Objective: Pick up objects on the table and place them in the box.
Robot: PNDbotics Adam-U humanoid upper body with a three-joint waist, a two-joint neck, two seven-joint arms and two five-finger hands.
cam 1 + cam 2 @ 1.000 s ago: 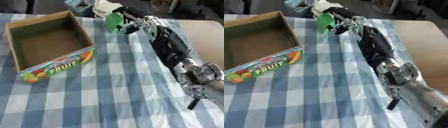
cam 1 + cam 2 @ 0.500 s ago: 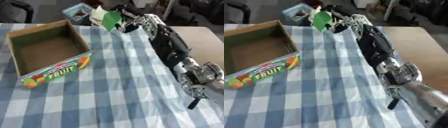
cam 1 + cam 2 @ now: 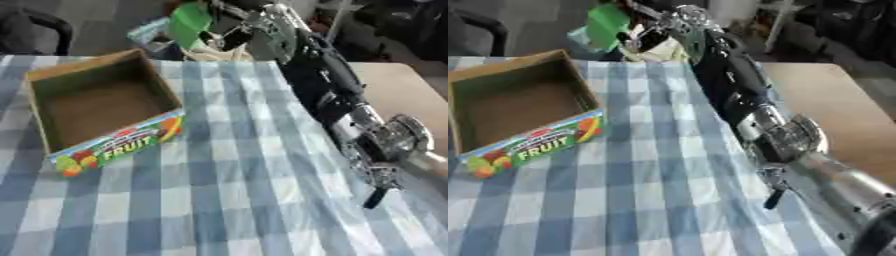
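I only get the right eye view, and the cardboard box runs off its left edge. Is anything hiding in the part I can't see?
Observer: No. The left eye view shows the whole box, left wall included, and its floor is bare right up to that wall.
Operator: Does the checked cloth carry on past the box?
Observer: Yes. In that view a strip of the cloth shows to the left of the box's left wall.

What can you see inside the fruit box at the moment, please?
Only the bare brown floor of the fruit box shows, with no objects on it. The strip of floor just behind its printed front wall is hidden. The right hand holds a green object beyond the box.
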